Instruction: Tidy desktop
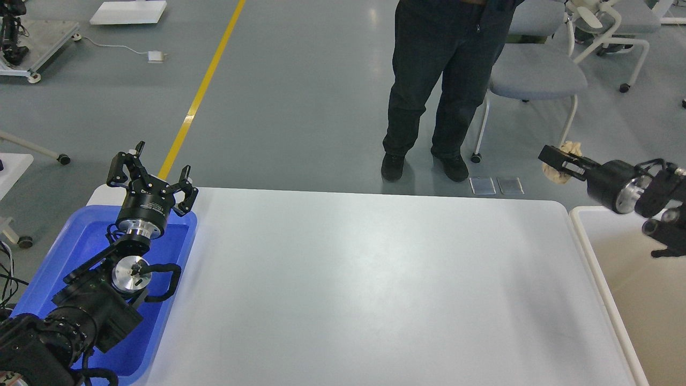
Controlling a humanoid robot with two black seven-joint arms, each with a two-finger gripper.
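The left claw (151, 170) is held up over the far end of a blue tray (72, 252), its two fingers spread wide with nothing seen between them. The tray sits beneath and behind this claw, at the left edge of the worktop (364, 289), with the left arm stretched over it.

The white worktop is seen to the right of the left claw and to the left of the right claw (557, 161), filling the space between the two. Its visible surface is bare and slightly glossy, with rounded far corners.

The right claw is held out past the far right corner of the worktop, above the floor, and is closed around a crumpled beige wad (565, 161), which looks like paper or cloth; which of the two cannot be told. Below and behind the right claw, a cream-white bin (595, 268) lies just beside the right edge of the worktop.

Beyond the worktop, between the two claws, a person's legs (429, 96) in dark trousers are seen standing on the grey floor, with a grey chair (536, 75) beside them.
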